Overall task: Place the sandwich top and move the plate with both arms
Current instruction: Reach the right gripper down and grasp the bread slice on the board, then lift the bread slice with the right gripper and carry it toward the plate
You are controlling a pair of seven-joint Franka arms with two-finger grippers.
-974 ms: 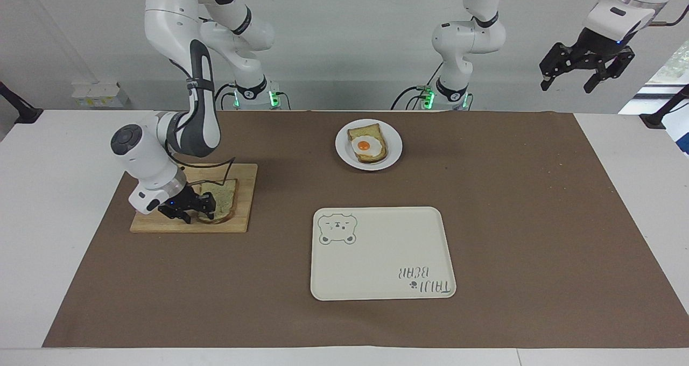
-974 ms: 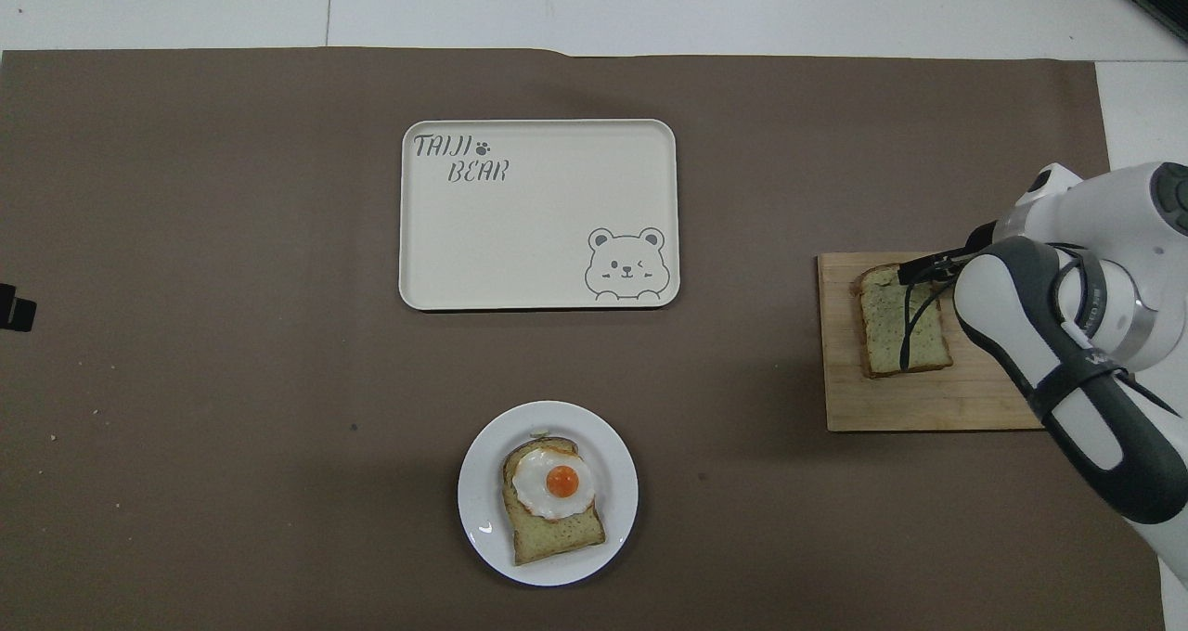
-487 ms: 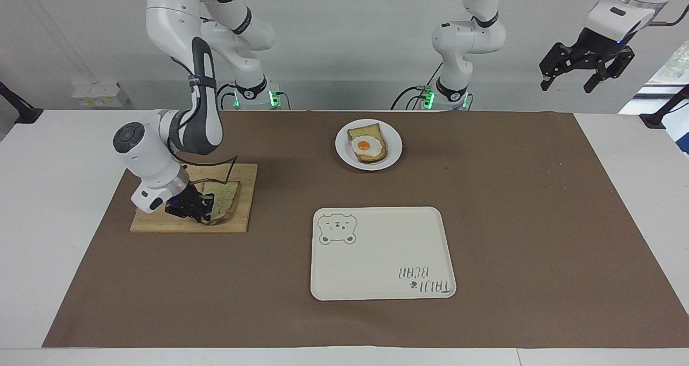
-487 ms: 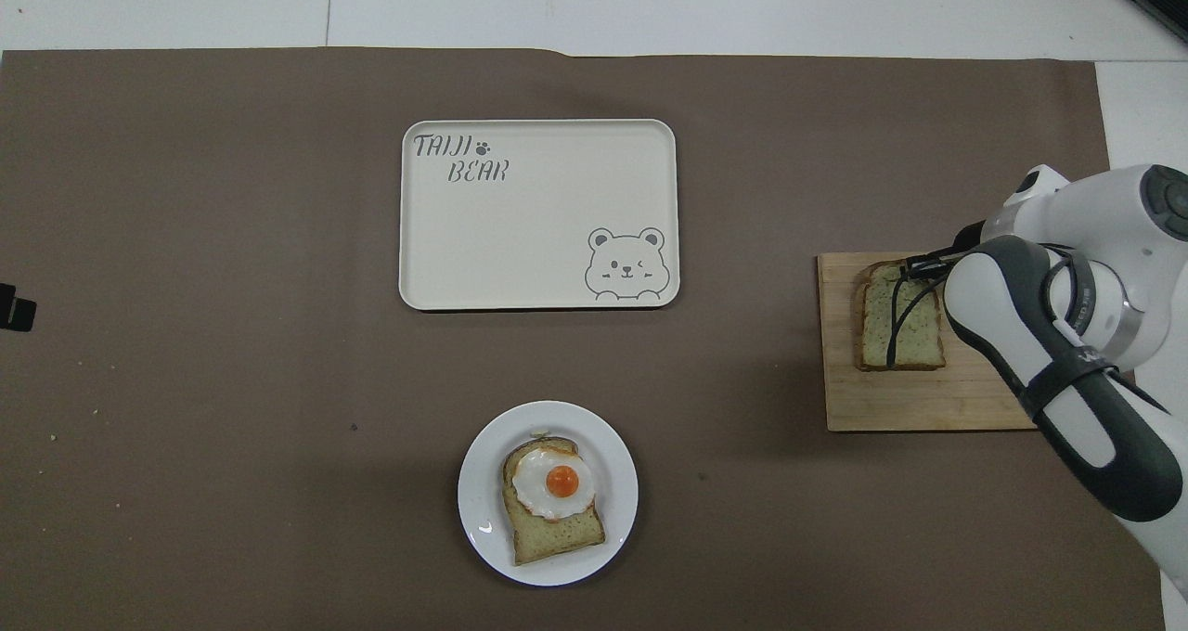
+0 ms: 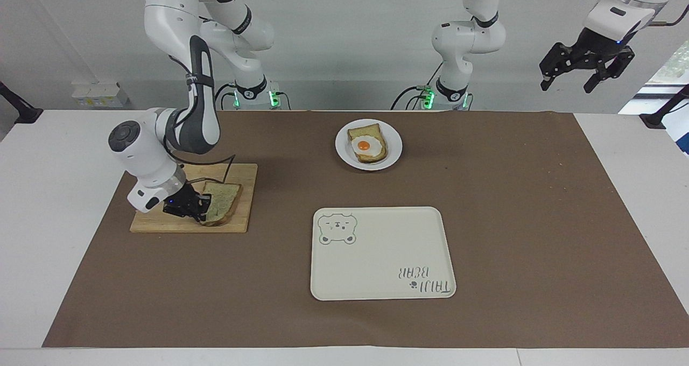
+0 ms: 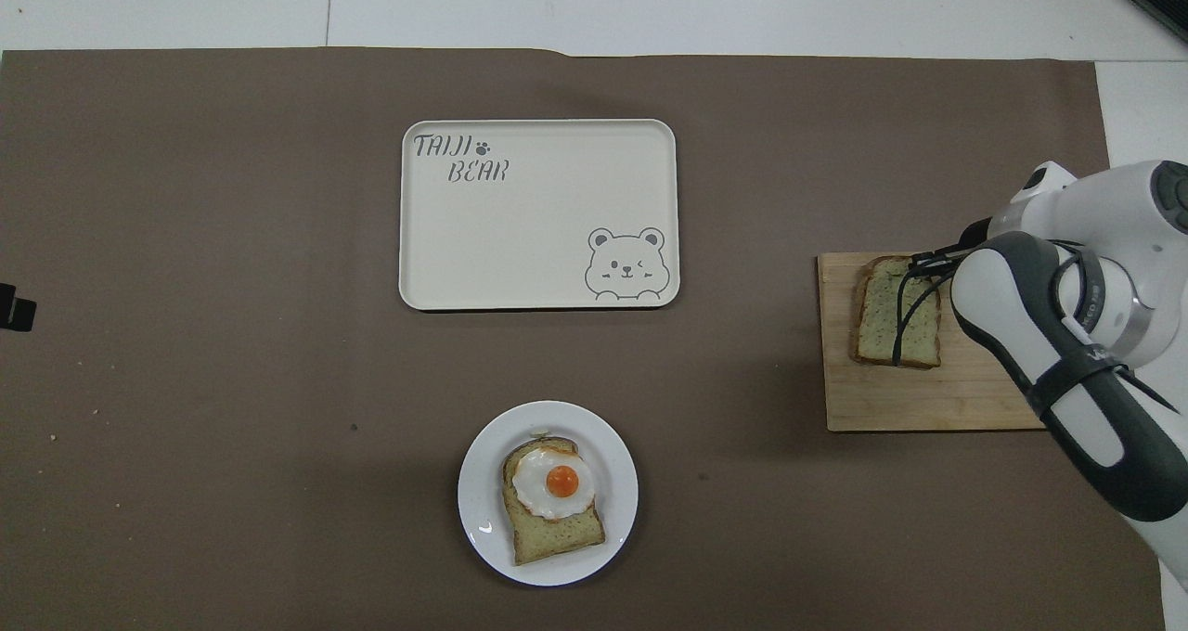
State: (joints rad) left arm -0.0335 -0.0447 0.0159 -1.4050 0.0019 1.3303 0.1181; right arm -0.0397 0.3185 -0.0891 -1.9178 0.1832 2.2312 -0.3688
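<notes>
Cream tray (image 5: 382, 253) reads "TAIJI BEAR" beside bear drawing (image 6: 626, 263).

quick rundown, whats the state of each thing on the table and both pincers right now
sandwich top: tilted, one edge raised off the cutting board, pinched at its edge
right pincer: shut on the sandwich top, low over the board
left pincer: open, empty, waiting high off the table's end
cutting board: flat on the mat
plate: flat, untouched, holding the egg toast
egg toast: uncovered
bear tray: empty
</notes>
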